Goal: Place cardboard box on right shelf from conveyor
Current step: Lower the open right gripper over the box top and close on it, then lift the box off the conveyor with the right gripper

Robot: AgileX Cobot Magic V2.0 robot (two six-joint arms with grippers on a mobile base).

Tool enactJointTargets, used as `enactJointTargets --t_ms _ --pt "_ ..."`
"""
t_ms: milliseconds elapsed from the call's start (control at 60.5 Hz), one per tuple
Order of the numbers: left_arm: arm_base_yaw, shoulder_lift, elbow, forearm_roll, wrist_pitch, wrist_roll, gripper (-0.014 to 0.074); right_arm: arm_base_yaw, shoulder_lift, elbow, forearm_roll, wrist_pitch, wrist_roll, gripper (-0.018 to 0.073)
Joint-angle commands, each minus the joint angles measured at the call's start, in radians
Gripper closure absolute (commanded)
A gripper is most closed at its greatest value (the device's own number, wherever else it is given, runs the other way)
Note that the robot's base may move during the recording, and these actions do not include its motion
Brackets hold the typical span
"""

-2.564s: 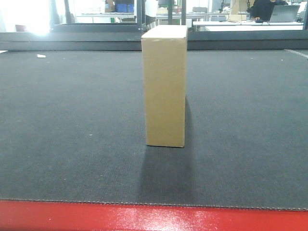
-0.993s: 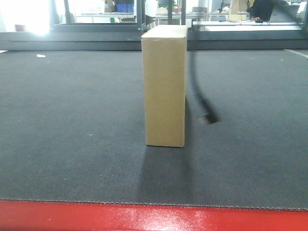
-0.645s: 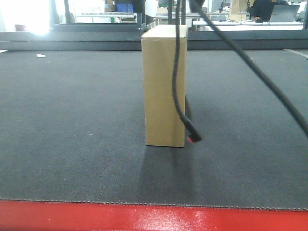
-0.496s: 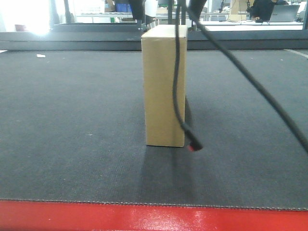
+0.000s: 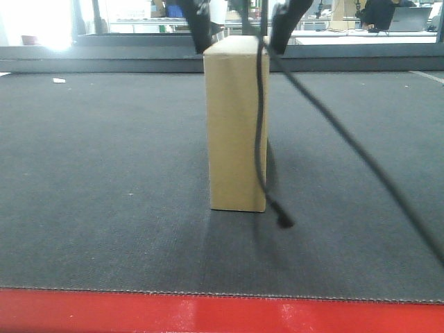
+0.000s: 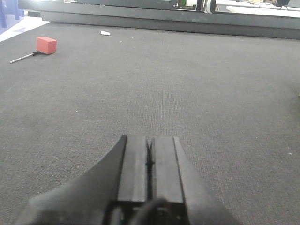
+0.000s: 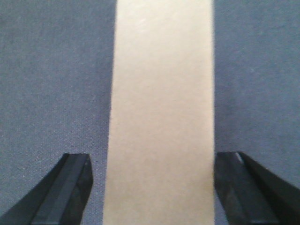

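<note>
Standing upright on a narrow end, the smooth tan cardboard box (image 5: 237, 125) sits mid-belt on the conveyor (image 5: 104, 173), whose finely woven dark grey belt has a glossy red front edge (image 5: 208, 316). The right claw (image 7: 152, 159) is spread wide, its black fingers (image 7: 70, 187) flanking the box top with gaps on both sides. The left claw (image 6: 150, 139) is pressed together above the belt. A thin black cable (image 5: 261, 125) dangles across the box front.

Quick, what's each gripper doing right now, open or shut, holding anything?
Left gripper: shut, holding nothing.
Right gripper: open, fingers either side of the cardboard box, not gripping it.
</note>
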Motion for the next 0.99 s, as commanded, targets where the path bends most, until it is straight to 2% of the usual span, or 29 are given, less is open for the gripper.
enactJointTargets --t_ms 0,248,331,480,529,844,976 --pt "-0.005 -0.015 0.008 -0.006 -0.086 0.000 0.0713 -0.006 -0.035 -0.026 -0.024 -0.046 0.004 -0.0062" --pt "-0.005 -0.015 0.008 -0.006 -0.086 0.000 0.0713 -0.009 -0.001 -0.014 -0.024 -0.044 0.003 -0.0039" --pt "-0.005 -0.015 0.008 -0.006 -0.086 0.000 0.0712 -0.016 -0.001 -0.014 -0.024 -0.037 0.000 0.0057" --pt "-0.005 -0.015 0.008 -0.006 -0.086 0.000 0.0713 -0.031 -0.019 -0.014 -0.023 -0.018 -0.036 0.0284" --pt "-0.005 -0.015 0.008 -0.006 -0.086 0.000 0.0713 -0.040 -0.032 -0.014 -0.023 -0.018 -0.062 0.0322" --pt "-0.005 -0.015 0.008 -0.006 -0.086 0.000 0.0712 -0.104 -0.195 0.010 -0.017 -0.015 -0.251 0.0323" --pt "-0.005 -0.015 0.008 -0.006 -0.086 0.000 0.0713 -0.166 -0.302 0.102 0.040 -0.048 -0.359 0.0323"
